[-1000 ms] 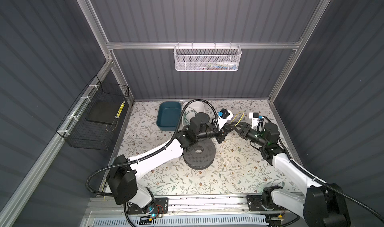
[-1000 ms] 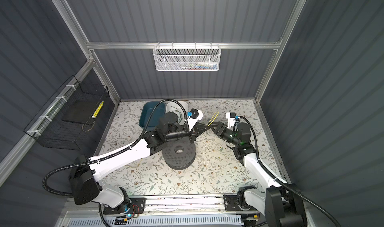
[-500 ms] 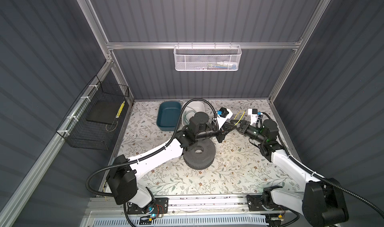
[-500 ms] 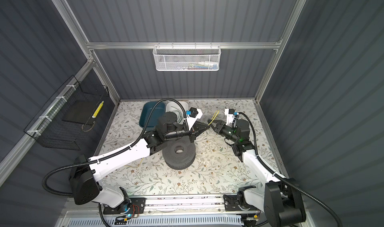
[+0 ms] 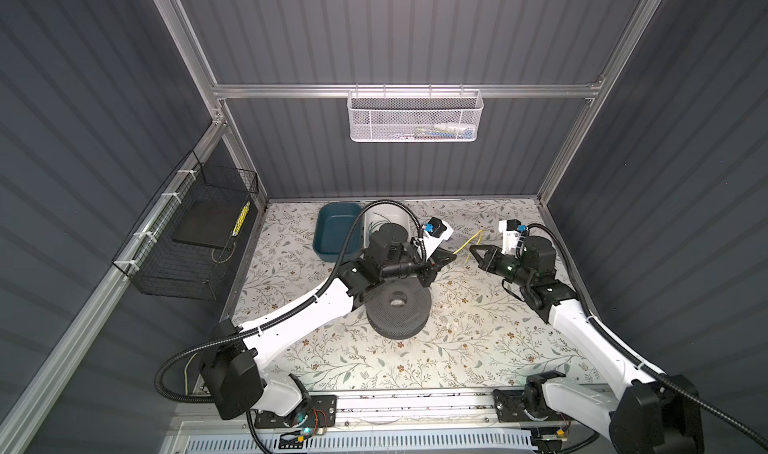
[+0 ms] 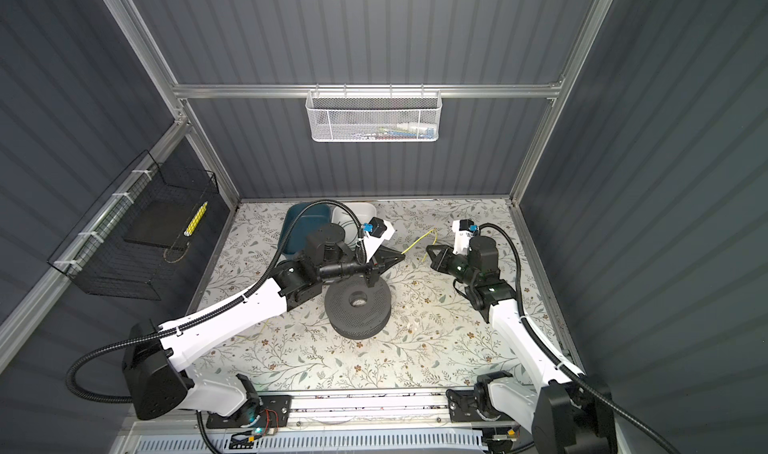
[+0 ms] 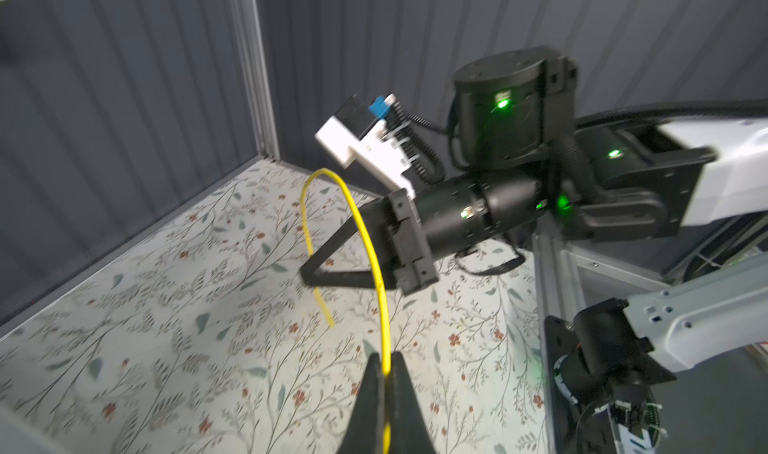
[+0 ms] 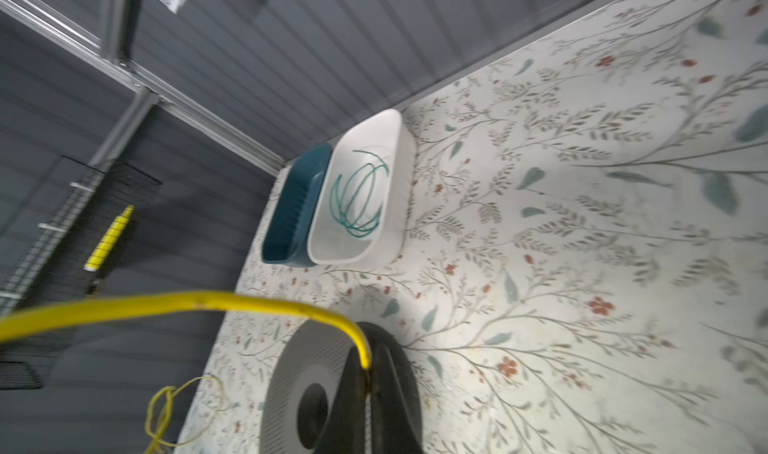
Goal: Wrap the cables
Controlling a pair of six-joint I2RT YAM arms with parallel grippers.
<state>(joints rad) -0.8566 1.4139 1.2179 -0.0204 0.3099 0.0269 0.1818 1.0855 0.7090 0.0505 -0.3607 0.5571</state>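
The yellow cable (image 7: 385, 339) looks smooth and shiny. The white tub (image 8: 400, 194) is glossy plastic; the blue tub (image 8: 291, 219) has ribs inside. The spool (image 5: 411, 319) top is dull and bumpy. The white basket (image 5: 415, 119) is metal mesh.

No writing, label or number is legible on anything here.

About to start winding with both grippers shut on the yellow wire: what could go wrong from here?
The right gripper pinches the yellow cable close to its free end, so a tug may slip it out. The span to the left gripper is a short arch; pulling apart could kink it. Its loose coils near the black spool might snag.
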